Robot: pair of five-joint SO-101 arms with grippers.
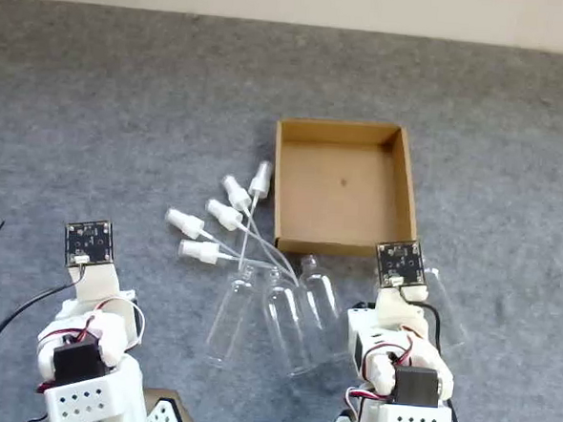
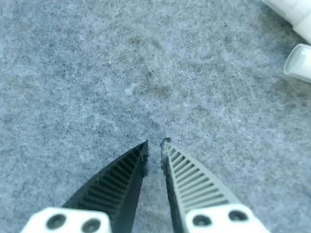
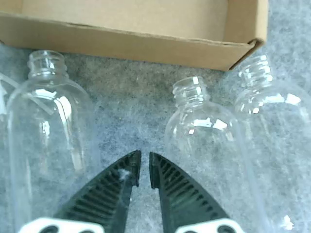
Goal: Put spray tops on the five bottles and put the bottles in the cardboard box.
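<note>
Grey felt covers the bench (image 1: 97,95). The cardboard box (image 1: 343,186) sits open at its middle. Five spray tops (image 1: 222,212) fan out left of it, tubes trailing toward the clear bottles (image 1: 285,316). These lie flat, necks toward the box. From the right wrist, the bottles' (image 3: 209,131) threaded mouths show uncapped. The left arm's fingers (image 2: 121,179) and the right arm's fingers (image 3: 170,189) are closed to a sliver, holding nothing.

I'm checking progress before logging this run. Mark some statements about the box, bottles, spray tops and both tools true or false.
1. The cardboard box holds no bottles. True.
2. Every bottle wears a spray top. False: the bottles are bare-necked; the spray tops lie loose beside the box.
3. The bottles stand upright. False: they lie on their sides.
4. The right tool holds nothing. True.
5. The left tool grips a spray top. False: it holds nothing, over carpet.
</note>
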